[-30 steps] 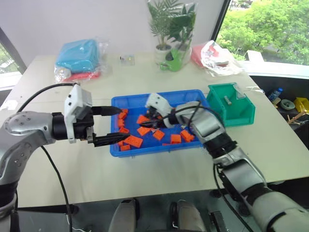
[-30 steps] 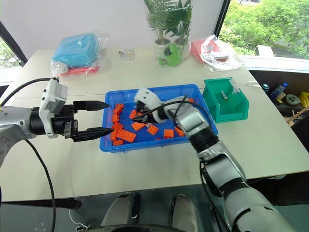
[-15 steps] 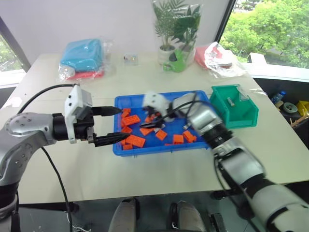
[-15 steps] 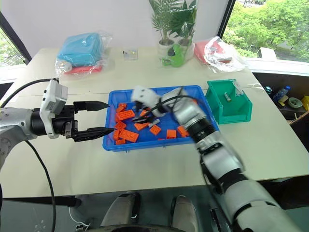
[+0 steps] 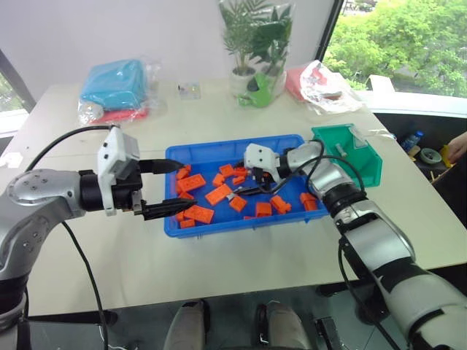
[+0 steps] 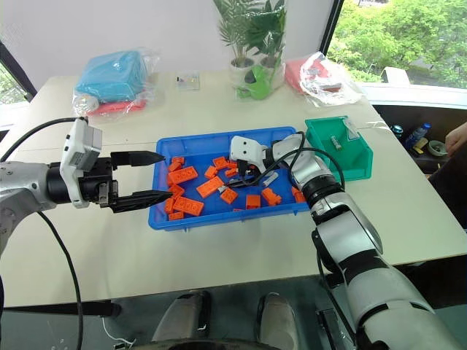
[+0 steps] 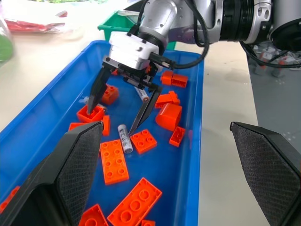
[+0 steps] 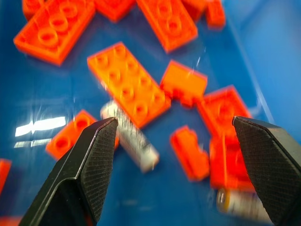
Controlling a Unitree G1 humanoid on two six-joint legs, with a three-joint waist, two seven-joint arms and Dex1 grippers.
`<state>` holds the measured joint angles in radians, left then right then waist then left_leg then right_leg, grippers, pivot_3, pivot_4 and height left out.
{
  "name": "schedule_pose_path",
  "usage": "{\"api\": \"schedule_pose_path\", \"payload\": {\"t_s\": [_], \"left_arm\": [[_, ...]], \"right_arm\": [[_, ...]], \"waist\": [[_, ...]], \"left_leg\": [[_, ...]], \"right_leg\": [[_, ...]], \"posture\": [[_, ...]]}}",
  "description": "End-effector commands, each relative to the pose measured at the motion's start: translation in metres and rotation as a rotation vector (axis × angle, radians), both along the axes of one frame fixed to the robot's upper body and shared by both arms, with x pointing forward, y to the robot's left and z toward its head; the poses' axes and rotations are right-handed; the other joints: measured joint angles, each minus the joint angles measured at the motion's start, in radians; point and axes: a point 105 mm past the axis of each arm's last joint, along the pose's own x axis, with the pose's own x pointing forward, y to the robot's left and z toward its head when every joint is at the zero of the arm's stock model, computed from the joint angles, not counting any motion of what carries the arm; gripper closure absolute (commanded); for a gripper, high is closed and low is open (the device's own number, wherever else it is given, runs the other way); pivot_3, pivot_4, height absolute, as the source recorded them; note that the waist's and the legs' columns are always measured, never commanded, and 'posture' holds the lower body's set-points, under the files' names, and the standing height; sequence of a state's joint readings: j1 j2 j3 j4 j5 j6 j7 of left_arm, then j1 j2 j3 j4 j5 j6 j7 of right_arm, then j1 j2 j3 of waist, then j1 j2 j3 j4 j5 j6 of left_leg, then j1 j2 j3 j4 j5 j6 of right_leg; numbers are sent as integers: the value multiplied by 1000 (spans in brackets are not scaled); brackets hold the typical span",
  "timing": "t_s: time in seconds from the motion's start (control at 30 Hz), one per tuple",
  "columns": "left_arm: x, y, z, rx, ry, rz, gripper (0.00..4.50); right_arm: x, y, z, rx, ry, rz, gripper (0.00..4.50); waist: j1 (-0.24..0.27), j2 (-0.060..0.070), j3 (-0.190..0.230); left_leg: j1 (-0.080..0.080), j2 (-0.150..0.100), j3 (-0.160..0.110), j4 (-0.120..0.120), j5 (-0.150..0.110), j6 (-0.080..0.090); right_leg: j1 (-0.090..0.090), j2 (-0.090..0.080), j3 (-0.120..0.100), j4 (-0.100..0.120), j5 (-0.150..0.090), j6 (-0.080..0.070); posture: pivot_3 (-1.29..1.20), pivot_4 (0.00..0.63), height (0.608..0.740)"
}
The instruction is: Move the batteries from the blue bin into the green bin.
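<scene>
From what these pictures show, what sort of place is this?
Probably an office or lab room arranged for robot sorting trials: a pale tabletop beside a large window with trees outside, a potted green plant, and a shallow blue plastic bin of orange toy bricks.

Looks like an office or lab test setup: plain white table [image 5: 241,248] by big windows [image 5: 394,36], potted plant [image 5: 255,44], bagged supplies [image 5: 117,87], sorting bins.
</scene>
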<state>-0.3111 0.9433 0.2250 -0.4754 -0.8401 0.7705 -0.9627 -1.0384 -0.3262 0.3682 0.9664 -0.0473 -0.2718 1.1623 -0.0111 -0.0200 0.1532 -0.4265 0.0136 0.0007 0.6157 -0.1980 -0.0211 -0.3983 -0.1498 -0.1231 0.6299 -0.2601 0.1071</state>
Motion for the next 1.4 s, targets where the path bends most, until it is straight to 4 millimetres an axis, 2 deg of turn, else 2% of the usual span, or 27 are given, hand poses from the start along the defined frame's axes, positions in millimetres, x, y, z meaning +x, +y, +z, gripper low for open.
{"api": "schedule_pose_path", "payload": {"t_s": [0.03, 0.33, 0.5, 0.7, 0.87, 1.07, 1.4], "left_arm": [[-3, 1, 17, 4, -73, -2, 0], [-3, 1, 17, 6, -70, -4, 0], [-2, 0, 17, 10, -68, -13, 0], [-4, -1, 16, 16, -66, -22, 0], [-5, 0, 16, 15, -68, -12, 0], [-7, 1, 16, 12, -70, 2, 0], [-7, 0, 19, 15, -74, 1, 0]], "right_arm": [[1, 0, 11, 61, -71, 18, 508], [-7, -11, 1, 3, -43, 67, 508], [-6, -17, 6, -80, 74, 79, 508], [-8, -35, 8, -212, 260, 62, 508], [-3, -41, 3, -239, 267, 9, 508], [8, -36, -1, -179, 195, -65, 508], [4, -15, -10, -133, 156, -19, 508]], "waist": [[1, 0, 0], [-2, 0, 0], [-2, 0, 0], [-1, 0, 1], [-1, 0, 0], [-4, -2, -1], [-4, -1, 0]], "left_leg": [[0, 0, 0, 0, 0, 0], [0, 0, 0, 0, 0, 0], [0, 0, 0, 0, 0, 0], [0, 0, 0, 0, 0, 0], [0, 0, 0, 0, 0, 0], [0, 0, 0, 0, 0, 0], [0, -1, 0, 1, 0, 0]], "right_leg": [[0, 0, 0, 0, 0, 0], [1, 0, 0, 0, 0, 0], [1, 0, 0, 0, 0, 0], [0, 0, 0, 0, 0, 0], [0, 0, 0, 0, 0, 0], [2, 0, 0, 1, 0, 0], [1, 0, 0, 1, 0, 0]], "posture": [[0, 150, 661], [0, 150, 661], [0, 150, 661], [0, 150, 661], [0, 150, 661], [0, 150, 661], [0, 150, 661]]}}
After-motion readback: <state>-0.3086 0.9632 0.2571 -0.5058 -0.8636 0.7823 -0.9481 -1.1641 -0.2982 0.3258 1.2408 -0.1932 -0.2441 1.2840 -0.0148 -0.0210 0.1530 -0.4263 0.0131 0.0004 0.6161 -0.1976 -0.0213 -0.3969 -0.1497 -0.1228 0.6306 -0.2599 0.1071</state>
